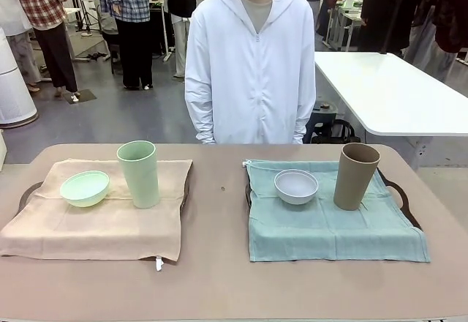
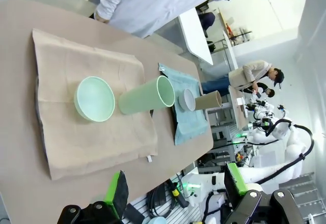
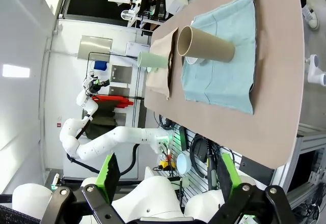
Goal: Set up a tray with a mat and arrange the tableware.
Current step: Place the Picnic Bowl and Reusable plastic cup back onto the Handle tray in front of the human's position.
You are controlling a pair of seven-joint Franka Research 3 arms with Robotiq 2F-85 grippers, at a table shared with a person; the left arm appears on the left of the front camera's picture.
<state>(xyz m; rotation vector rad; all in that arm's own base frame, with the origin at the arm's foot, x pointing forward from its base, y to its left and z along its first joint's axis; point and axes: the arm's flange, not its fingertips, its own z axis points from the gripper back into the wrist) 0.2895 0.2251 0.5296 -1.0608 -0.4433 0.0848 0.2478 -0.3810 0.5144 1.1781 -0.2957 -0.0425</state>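
Both end effectors hang back off the worktop's near edge, jaws spread wide and empty: the left end effector [image 2: 175,193] and the right end effector [image 3: 165,175]. Ahead of the left one lie the tan mat [image 1: 102,212], its mint bowl [image 1: 85,188] and, just beside that, the green tumbler [image 1: 138,173]. The left arm is the nearer one to these. Ahead of the right one the teal mat [image 1: 329,223] carries the white bowl [image 1: 296,186] and the brown tumbler [image 1: 356,176], near each other but apart. Both tumblers stand upright, long axis vertical, mouths up. Each mat covers a dark tray [image 1: 398,194]; both settings look arranged. The worktop [image 1: 219,278] is matte tan-brown. Beyond it a person [image 1: 250,66] in white stands; farther off are a white table and others.
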